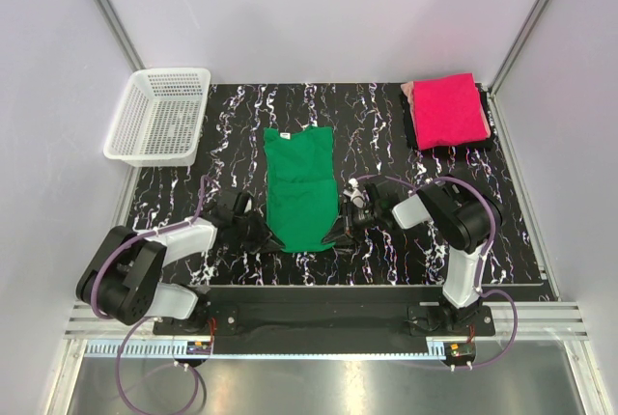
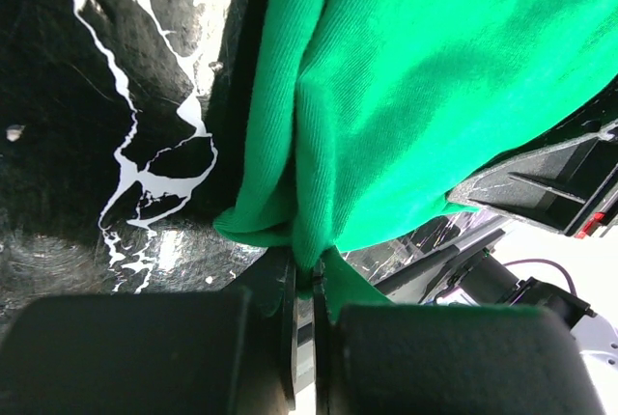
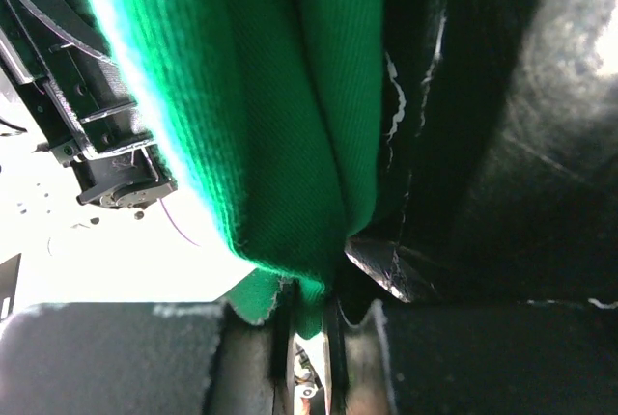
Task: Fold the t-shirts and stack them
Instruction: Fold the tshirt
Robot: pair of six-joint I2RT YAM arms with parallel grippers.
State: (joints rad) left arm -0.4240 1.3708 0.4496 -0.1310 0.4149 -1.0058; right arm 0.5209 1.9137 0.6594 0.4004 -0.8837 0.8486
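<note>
Bright green cloth t-shirt point(image 1: 301, 188) folded narrow on black marbled tabletop point(image 1: 232, 135), near hem corners in the jaws, left gripper point(image 2: 307, 285) clamped on left corner, right gripper point(image 3: 309, 307) on right, hot pink cloth t-shirt point(image 1: 447, 109) folded far right.

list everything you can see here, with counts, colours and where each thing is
green t-shirt: one, bright green, lying lengthwise mid-table
pink t-shirt: one, hot pink, folded, far right corner
basket: one, white mesh, far left corner
table: one, black with white veins, under everything
left claw: one, black, shut on the green t-shirt's near left corner
right claw: one, black, shut on its near right corner
</note>
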